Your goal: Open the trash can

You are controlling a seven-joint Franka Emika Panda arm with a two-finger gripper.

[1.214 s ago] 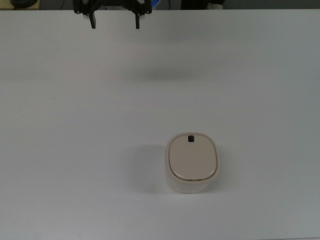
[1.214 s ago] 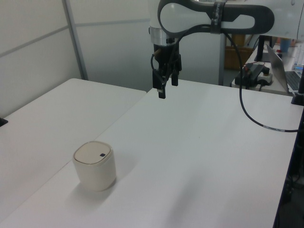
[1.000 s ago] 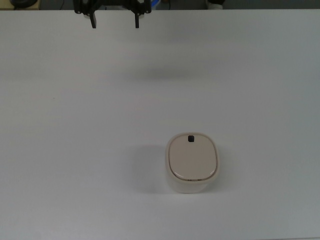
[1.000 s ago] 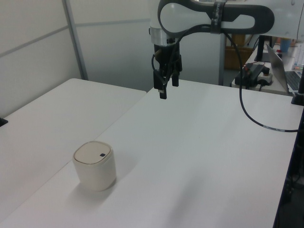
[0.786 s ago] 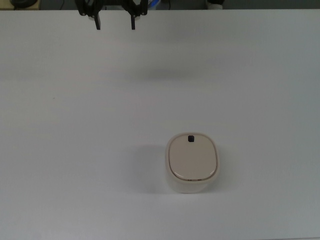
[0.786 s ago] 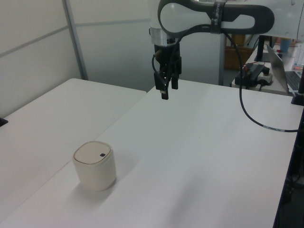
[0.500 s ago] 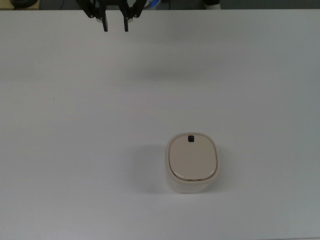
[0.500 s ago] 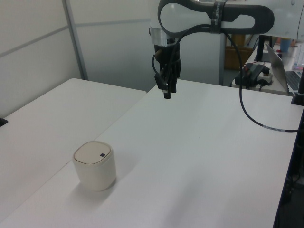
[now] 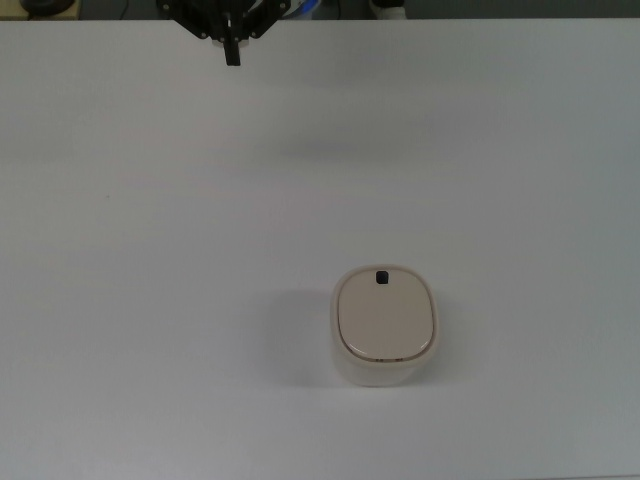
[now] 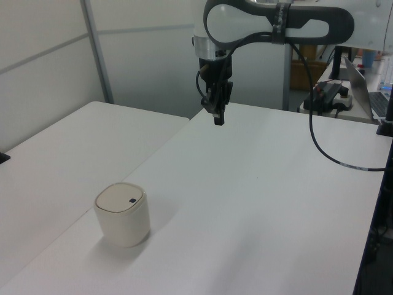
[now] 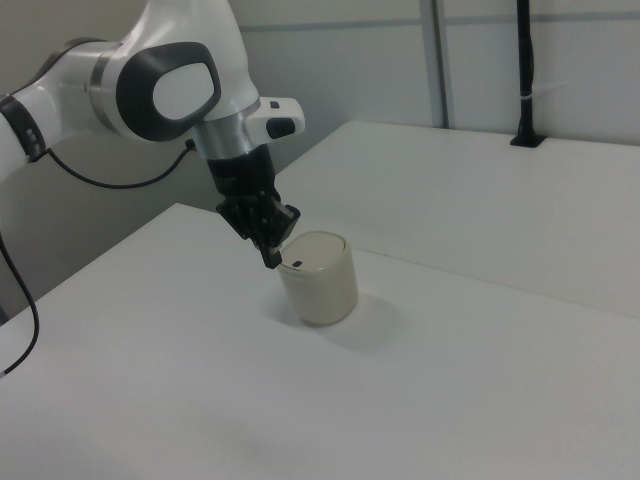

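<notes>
Across the wide white tabletop (image 9: 150, 250) almost nothing stands. High over its far edge in the top view hangs the arm (image 10: 276, 21), its gripper (image 9: 232, 55) pointing straight down with the fingers (image 10: 218, 117) pressed together into one narrow tip, probably so they can poke rather than grasp. Well apart from it, toward the near side and a little to the top view's right, sits the trash can (image 9: 385, 325), upright, its beige lid (image 9: 385, 315) shut. Smallest is the black button (image 9: 381, 277) at the lid's far rim, facing the gripper, likely the target.
</notes>
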